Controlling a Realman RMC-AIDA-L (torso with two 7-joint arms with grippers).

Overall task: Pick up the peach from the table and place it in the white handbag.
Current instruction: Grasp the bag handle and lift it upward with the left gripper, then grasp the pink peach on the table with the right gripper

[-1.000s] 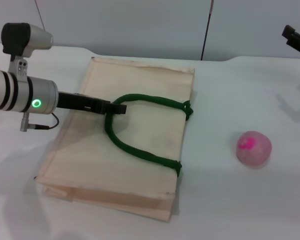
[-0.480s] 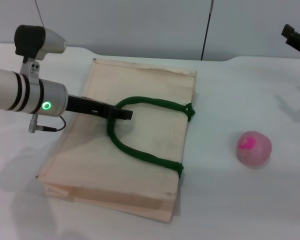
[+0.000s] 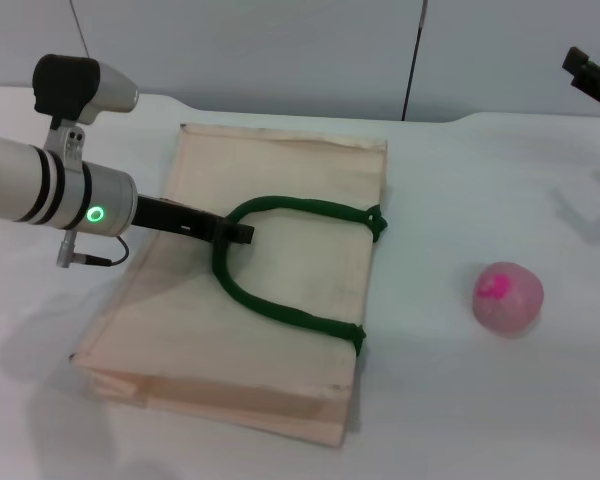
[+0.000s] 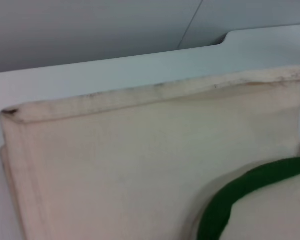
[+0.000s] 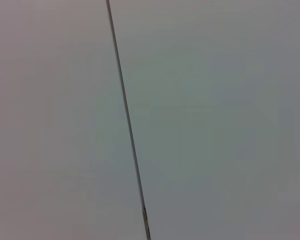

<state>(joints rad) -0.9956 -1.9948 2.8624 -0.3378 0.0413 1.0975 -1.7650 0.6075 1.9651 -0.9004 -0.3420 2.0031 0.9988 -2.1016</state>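
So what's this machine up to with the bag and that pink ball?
It is meant to put the peach into the white handbag. Right now the bag lies flat on the table, and the left gripper reaches over it, its tip at the dark green handle loop. The peach sits untouched on the table, to the bag's right and apart from it. The right gripper is parked high at the far right edge, away from both.
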